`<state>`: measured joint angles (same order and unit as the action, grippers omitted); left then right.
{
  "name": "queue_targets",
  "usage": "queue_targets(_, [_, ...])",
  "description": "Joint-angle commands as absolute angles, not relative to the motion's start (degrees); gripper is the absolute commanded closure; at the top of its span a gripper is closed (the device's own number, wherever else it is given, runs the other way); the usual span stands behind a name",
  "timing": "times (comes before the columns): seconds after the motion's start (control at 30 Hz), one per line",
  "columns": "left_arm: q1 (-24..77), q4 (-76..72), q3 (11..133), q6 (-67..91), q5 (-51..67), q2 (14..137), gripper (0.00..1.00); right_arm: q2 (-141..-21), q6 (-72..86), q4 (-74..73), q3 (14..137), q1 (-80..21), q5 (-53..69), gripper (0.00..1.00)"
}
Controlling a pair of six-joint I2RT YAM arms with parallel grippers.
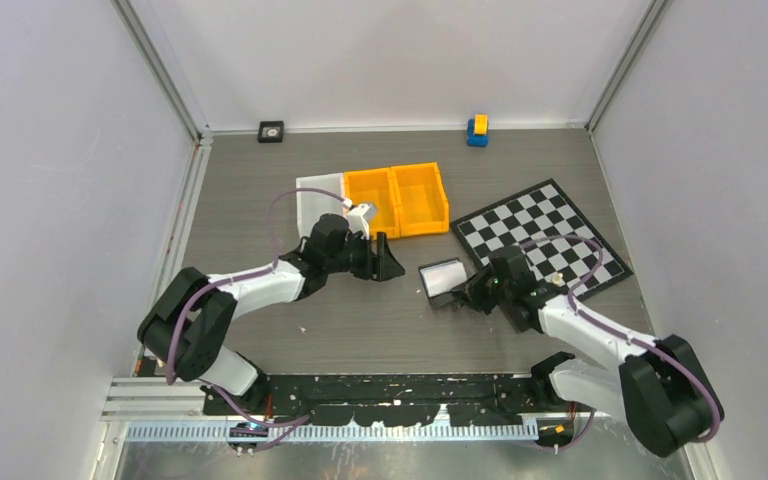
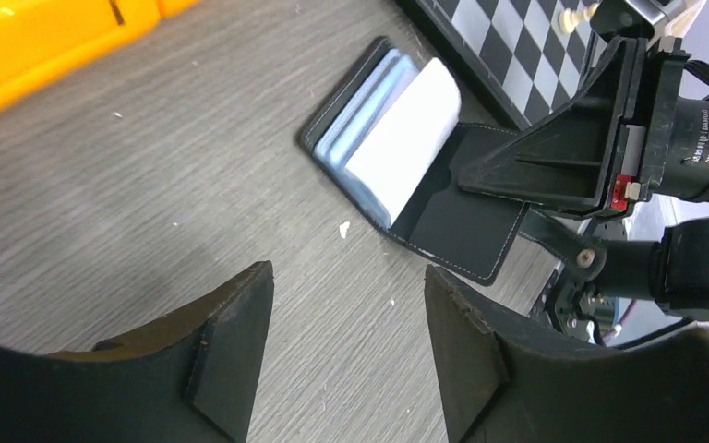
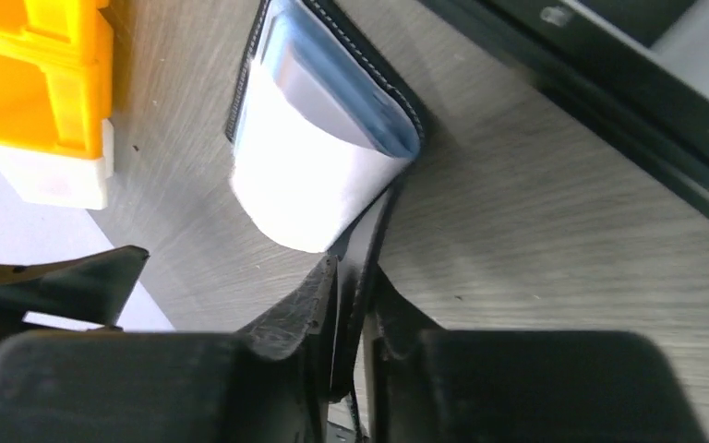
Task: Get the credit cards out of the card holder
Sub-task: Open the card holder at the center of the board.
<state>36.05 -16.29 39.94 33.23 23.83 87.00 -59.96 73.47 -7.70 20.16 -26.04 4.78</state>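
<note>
The grey wood-grain table [image 1: 360, 335] sits inside white walls [image 1: 390, 60]. The card holder [image 1: 443, 280] lies open on it, just beside a chessboard mat [image 1: 550, 225] and near the orange bins [image 1: 400, 198]. The right gripper [image 3: 349, 314] has its jaws clamped on the holder's black flap. The left gripper [image 2: 349, 281] hovers nearby, jaws apart.

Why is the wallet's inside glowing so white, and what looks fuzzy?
Right wrist view: the card holder has a washed-out white panel, and the right end effector pinching it sits too close, so blurry. Left wrist view: same bright patch, left end effector very dark. Top view: even light.
</note>
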Motion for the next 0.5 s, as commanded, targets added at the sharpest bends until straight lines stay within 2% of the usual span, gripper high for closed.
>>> queue_targets(0.0, [33.73,-15.00,38.54,33.60,19.19,82.34,0.35,-65.36,63.11,-7.27,29.99,-26.22,7.35,0.91])
queue_targets(0.03, [32.45,-15.38,37.70,34.90,19.00,81.85,0.33,-67.25,59.93,-6.79,31.93,-26.18,9.33,0.98])
queue_targets(0.07, [31.13,-16.36,36.65,36.34,19.31,81.43,0.30,-69.42,56.49,-5.48,33.75,-26.15,12.56,1.00])
queue_targets(0.2, [25.84,-20.65,32.87,40.46,20.32,79.38,0.22,-79.18,48.33,-1.69,41.95,-26.18,23.63,1.00])
queue_targets(0.3, [24.30,-20.47,31.42,40.89,18.94,76.17,0.19,-85.26,46.45,4.13,45.99,-26.17,29.93,1.00])
queue_targets(0.47, [22.16,-19.83,28.86,41.56,16.70,69.45,0.11,-90.05,47.38,15.82,45.64,-26.40,38.28,1.00])
